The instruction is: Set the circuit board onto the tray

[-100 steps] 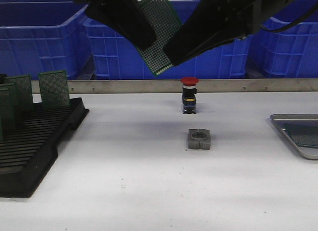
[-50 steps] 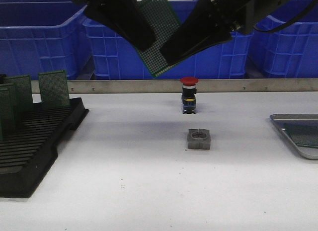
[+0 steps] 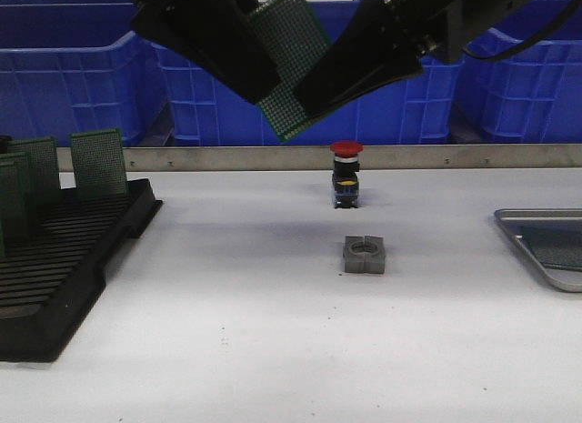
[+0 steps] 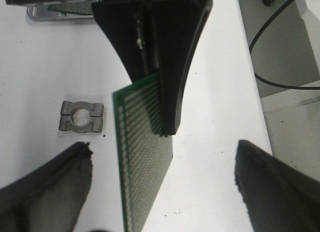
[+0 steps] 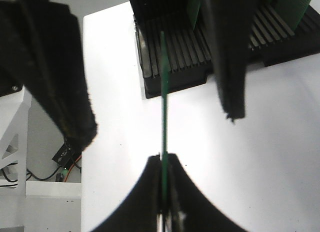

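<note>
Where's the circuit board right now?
In the front view the circuit board hangs in the air above the table's middle, over the red-capped button, pinched by the right gripper while the left gripper stands open around it.

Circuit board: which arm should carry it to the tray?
Right. The right pincer is shut on the circuit board, the left pincer is open around it, and the tray sits at the table's right.

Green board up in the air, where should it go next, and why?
Probably the right gripper should carry the circuit board sideways toward the tray at the table's right edge. The right gripper is shut on the board's edge, the left gripper is open and apart from it, and the board hangs high over the table's middle.
</note>
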### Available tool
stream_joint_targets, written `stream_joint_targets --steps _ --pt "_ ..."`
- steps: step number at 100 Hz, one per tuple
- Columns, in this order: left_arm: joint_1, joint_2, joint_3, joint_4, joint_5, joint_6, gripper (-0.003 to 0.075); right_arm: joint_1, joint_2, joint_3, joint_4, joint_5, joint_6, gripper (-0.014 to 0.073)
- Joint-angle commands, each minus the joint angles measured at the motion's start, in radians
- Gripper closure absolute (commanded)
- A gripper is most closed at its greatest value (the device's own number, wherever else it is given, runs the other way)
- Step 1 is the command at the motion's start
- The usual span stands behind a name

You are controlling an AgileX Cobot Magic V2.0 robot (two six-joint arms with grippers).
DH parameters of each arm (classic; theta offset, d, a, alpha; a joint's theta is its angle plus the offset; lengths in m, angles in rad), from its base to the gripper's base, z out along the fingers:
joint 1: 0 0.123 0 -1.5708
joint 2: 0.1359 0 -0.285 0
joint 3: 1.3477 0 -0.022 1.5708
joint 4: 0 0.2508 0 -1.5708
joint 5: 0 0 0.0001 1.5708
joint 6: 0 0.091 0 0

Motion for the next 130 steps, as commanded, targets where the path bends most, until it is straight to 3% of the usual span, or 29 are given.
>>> stream_joint_targets --steps 1,26,48,78,92,130 --pt "-0.008 -0.051 -0.023 -0.055 0.016 0.002 0.0072 -0.018 -0.060 -0.029 0.018 0.019 0.011 0.0657" --pt "-0.008 -0.051 -0.023 -0.055 0.016 0.002 0.0080 -0.144 -0.156 -0.029 -0.121 0.022 0.125 0.0657" --pt "-0.008 -0.051 -0.023 -0.055 0.016 0.002 0.0080 -0.384 -0.169 -0.029 -0.127 0.047 0.252 0.0661" --pt "-0.008 -0.051 -0.023 -0.055 0.016 0.002 0.0080 -0.648 -0.038 -0.029 -0.140 0.080 0.544 0.0661" --pt "-0.008 -0.051 -0.023 -0.055 0.016 0.002 0.0080 -0.679 0.062 -0.029 -0.140 0.093 0.605 0.0661" --pt "-0.008 -0.051 -0.023 -0.055 0.016 0.002 0.0080 -0.679 0.265 -0.029 -0.121 0.086 0.611 0.0661"
